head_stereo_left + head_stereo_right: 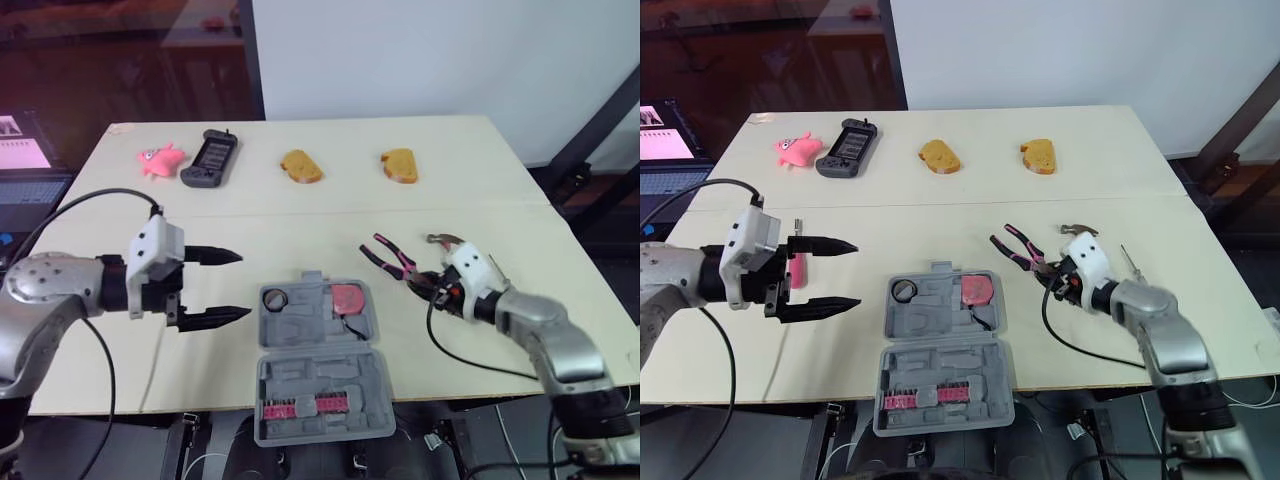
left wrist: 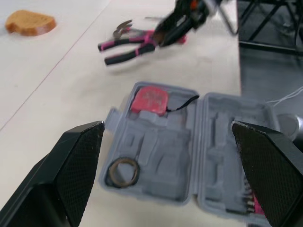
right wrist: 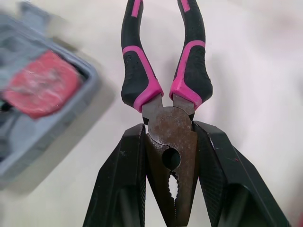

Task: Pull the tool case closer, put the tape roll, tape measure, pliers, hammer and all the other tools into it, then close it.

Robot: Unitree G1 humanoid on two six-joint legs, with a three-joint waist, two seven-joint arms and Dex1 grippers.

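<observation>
Right wrist view shows right gripper (image 3: 169, 131) pinching pliers (image 3: 137, 71), left gripper (image 1: 245, 285) gaping empty; tool case (image 1: 315, 372) holds tape roll (image 1: 275, 298) and tape measure (image 1: 348, 297), hammer (image 1: 440, 239) outstanding.

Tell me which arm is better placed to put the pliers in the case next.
Right. The right tool is shut on the pliers at their head, beside the open tool case. The left tool hangs open and empty at the case's other side.
</observation>
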